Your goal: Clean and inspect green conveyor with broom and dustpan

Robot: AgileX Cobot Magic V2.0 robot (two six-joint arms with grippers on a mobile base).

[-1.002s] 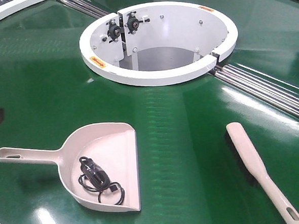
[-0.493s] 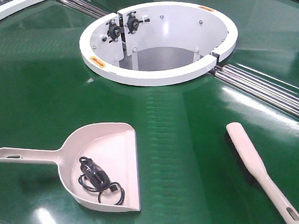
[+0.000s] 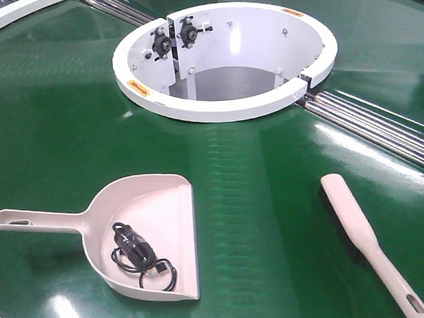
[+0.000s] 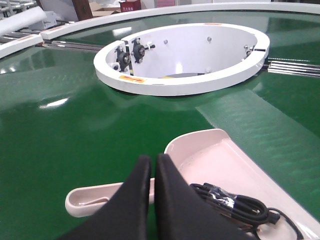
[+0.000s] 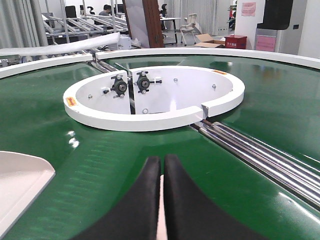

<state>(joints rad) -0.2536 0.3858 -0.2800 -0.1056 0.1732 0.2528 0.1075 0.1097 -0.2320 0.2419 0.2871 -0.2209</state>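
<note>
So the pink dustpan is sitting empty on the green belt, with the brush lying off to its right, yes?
Not quite: the dustpan is not empty. The front-facing view shows a black corded gadget lying inside it. The rest holds: it sits on the green belt, with the brush lying to its right.

Closed left claw short of dustpan

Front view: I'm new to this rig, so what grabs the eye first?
The white ring-shaped hub sits at the far middle of the glossy green conveyor. Nearer left lies the dustpan holding a black corded gadget; the broom lies at near right. Steel rollers run off rightward from the hub.
</note>
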